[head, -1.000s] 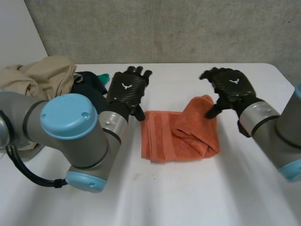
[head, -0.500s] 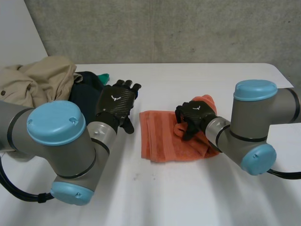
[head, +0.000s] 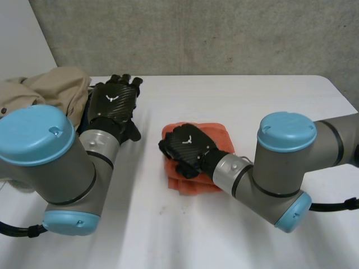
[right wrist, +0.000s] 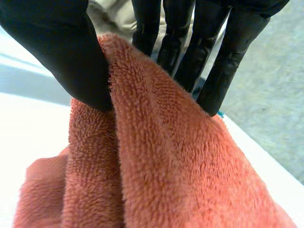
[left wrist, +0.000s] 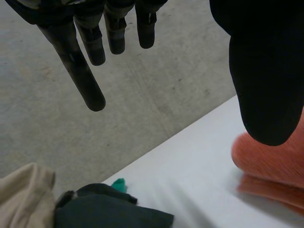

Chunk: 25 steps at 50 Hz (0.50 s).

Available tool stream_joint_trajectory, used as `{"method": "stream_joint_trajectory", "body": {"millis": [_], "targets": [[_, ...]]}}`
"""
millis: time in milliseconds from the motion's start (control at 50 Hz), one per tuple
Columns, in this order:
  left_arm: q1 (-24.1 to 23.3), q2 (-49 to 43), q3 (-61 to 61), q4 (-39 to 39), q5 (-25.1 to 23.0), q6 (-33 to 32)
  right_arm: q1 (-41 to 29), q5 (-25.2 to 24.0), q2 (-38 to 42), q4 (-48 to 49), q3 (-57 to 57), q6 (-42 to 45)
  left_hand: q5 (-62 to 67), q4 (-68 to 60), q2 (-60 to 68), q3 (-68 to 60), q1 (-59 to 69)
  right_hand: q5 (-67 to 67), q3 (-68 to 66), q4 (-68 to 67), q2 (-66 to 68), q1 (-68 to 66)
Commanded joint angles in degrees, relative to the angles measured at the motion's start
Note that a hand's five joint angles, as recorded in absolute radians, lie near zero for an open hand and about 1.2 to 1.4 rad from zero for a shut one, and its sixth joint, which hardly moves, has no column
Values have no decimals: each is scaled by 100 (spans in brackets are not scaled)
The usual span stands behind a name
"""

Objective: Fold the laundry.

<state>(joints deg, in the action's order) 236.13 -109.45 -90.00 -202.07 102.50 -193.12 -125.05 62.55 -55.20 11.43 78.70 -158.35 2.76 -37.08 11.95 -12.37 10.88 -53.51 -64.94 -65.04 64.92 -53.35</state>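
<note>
Head view is showing the orange towel (head: 219, 134) lying partly folded at the middle of the white table (head: 269, 95), with the right hand (head: 188, 148) reaching across onto its left part. Right wrist view is adding what that angle is hiding: thumb and straight fingers are pinching a raised fold of terry between them. The left hand (head: 112, 101) is hovering at the far left beside a beige garment (head: 56, 84), fingers straight and apart, holding nothing. Its wrist view is catching a dark garment (left wrist: 109, 211) and the towel stacked in 2 layers. The towel is looking light, soft and floppy with a grippy pile, likely sagging wherever unsupported. Corners or a folded edge are seeming the best places to grip.
</note>
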Motion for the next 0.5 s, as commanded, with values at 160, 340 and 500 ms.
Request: {"method": "stream_joint_trajectory", "body": {"millis": [160, 340, 500], "targets": [[-50, -349, 430, 18, -11, 371, 305, 1426, -667, -44, 57, -696, -137, 2569, -56, 98, 52, 5024, 5166, 5176, -5164, 4008], [-366, -1410, 1396, 543, -792, 697, 1097, 1374, -721, -1142, -100, -1910, -3, 2434, 79, -36, 186, 4956, 5099, 5108, -5097, 3940], [-366, -2317, 2082, 1634, -557, 670, 1062, 1180, 236, -1380, -575, -1753, 14, 2417, 96, -53, 203, 4906, 5048, 5058, -5046, 3890]]}}
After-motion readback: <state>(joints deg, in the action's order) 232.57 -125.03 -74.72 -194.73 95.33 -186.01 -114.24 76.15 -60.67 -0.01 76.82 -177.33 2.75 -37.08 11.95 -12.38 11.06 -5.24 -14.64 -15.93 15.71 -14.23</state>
